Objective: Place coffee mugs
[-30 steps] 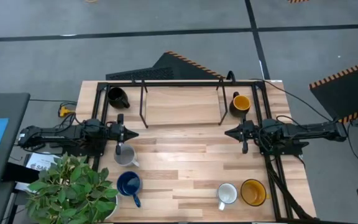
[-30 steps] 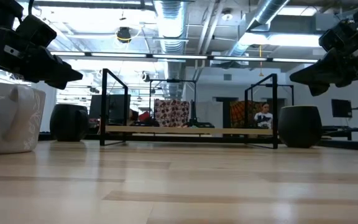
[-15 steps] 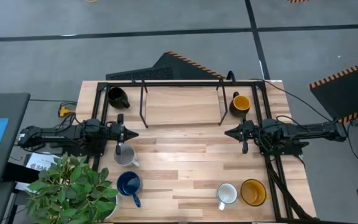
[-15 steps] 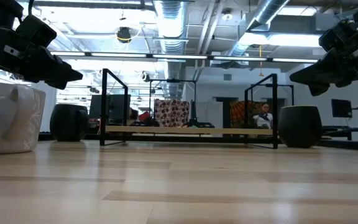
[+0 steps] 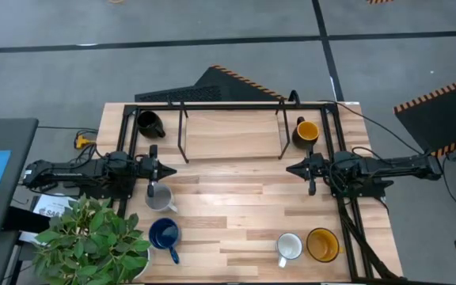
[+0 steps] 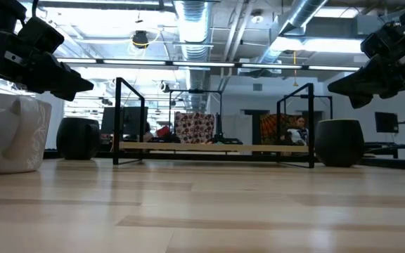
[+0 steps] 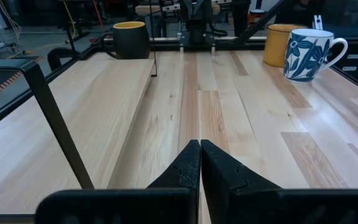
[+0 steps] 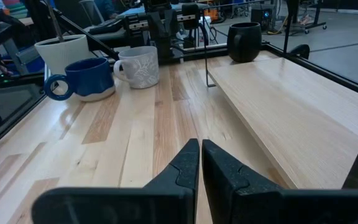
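Coffee mugs (image 5: 158, 198) dot light wood table (image 5: 236, 210); grey floor around.

Table (image 5: 236, 210): light wood planks, smooth, slight sheen, visible grain. Raised shelf board (image 5: 232, 133): same pale wood, matt. Frame (image 5: 228, 104) around it: thin black metal tubing, matt. Black mug (image 5: 149, 123): glossy ceramic. Dark mug with yellow inside (image 5: 305, 131): ceramic, matt outside. Grey mug (image 8: 138, 66): ceramic with pale leaf pattern, low sheen. Dark blue mug (image 8: 87, 79): glossy glazed ceramic. White mug (image 7: 310, 55): glossy ceramic, blue leaf print. Yellow-orange mug (image 5: 322, 245): smooth ceramic. Left gripper (image 7: 199, 160) and right gripper (image 8: 200, 159): matt black plastic fingers pressed together. Plant (image 5: 93, 237): green leaves, soft sheen. Floor (image 5: 212, 32): grey, matt.
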